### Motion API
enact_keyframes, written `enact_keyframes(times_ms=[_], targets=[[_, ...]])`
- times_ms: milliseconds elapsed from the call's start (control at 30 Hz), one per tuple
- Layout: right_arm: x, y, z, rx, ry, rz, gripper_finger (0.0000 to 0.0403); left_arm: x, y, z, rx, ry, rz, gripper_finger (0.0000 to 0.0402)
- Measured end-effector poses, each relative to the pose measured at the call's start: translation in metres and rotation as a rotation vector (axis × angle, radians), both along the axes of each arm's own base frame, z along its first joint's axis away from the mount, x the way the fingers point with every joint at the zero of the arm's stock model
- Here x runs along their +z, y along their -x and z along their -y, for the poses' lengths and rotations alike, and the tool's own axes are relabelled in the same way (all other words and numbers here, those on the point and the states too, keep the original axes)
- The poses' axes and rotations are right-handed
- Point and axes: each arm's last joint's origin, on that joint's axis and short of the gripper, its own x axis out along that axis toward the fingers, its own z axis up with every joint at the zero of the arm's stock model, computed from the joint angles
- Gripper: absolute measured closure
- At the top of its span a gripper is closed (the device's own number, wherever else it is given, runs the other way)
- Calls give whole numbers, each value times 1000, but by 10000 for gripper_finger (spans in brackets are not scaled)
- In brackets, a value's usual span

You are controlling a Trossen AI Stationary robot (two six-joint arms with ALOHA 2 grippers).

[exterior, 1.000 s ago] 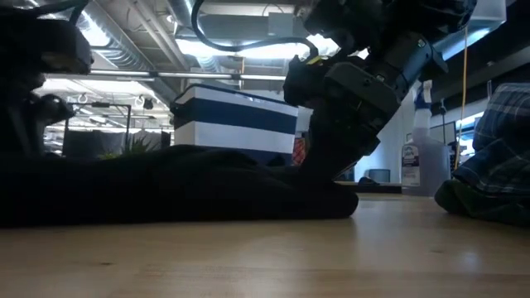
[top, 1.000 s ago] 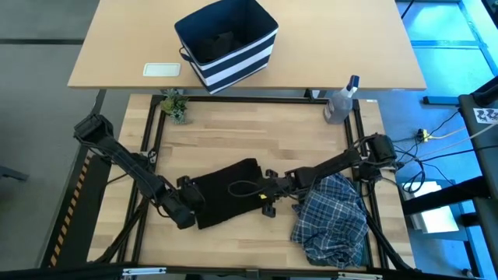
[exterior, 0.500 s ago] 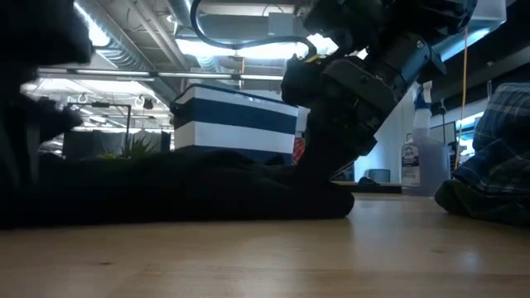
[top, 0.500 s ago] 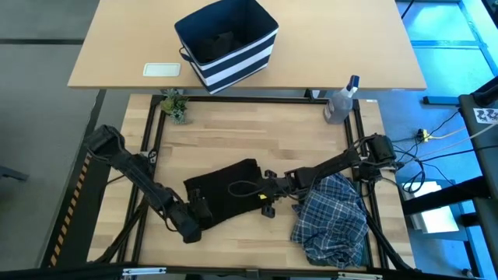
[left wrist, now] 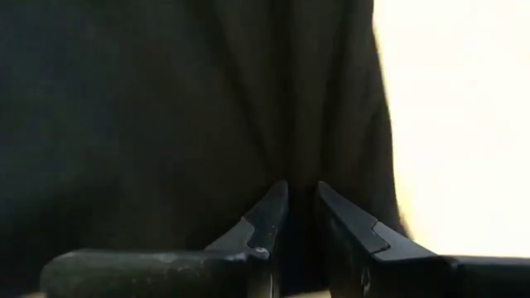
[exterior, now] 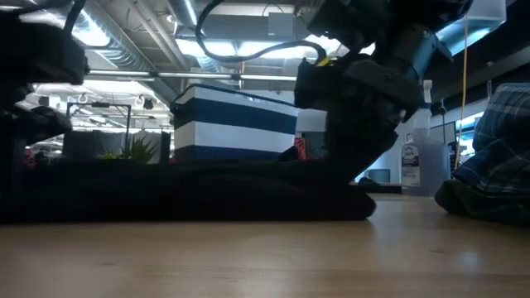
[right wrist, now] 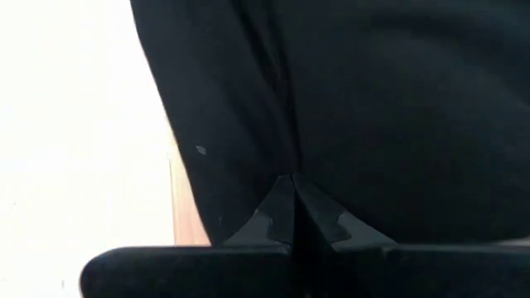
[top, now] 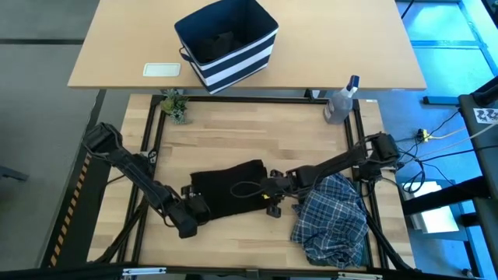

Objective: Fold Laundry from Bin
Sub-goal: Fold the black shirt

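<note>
From above, you have the black garment [top: 227,187] lying flat mid-tabletop [top: 257,136], with the left gripper [top: 198,207] pinching its left edge and the right gripper [top: 268,189] clamped on its right edge. The plaid shirt [top: 333,216] is heaped by the right front corner; the bin [top: 228,43] stands on the far table beyond, a spray bottle [top: 340,103] near it.

At table height, you see the black garment [exterior: 182,194] spread low, the bin [exterior: 234,124] behind it.

Your left wrist view shows jaws nearly closed, a fold of black cloth [left wrist: 166,108] between them.

Your right wrist view shows jaws fully closed on the cloth [right wrist: 364,108].
</note>
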Motion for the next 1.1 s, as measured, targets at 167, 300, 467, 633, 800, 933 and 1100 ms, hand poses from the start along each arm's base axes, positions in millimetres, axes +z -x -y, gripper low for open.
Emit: enact_keyframes(times_ms=[167, 300, 467, 633, 800, 933, 1100], targets=[[14, 10, 3, 2, 8, -25, 403, 3, 4, -3, 1, -7, -27, 342], [22, 12, 3, 16, -20, -10, 403, 9, 4, -4, 2, -3, -2, 342], [28, 13, 1, 55, -89, -13, 403, 24, 4, -5, 5, 14, 45, 342], [36, 9, -1, 89, -104, 16, 403, 46, 5, -6, 14, 26, 106, 342], [58, -1, -4, 150, -102, 88, 403, 69, 7, -10, 22, -20, 180, 342], [71, -8, 1, 122, 13, 139, 403, 78, 2, -11, 33, -96, 305, 342], [73, -15, 34, -30, 169, 143, 403, 74, -15, -8, 4, -131, 386, 342]])
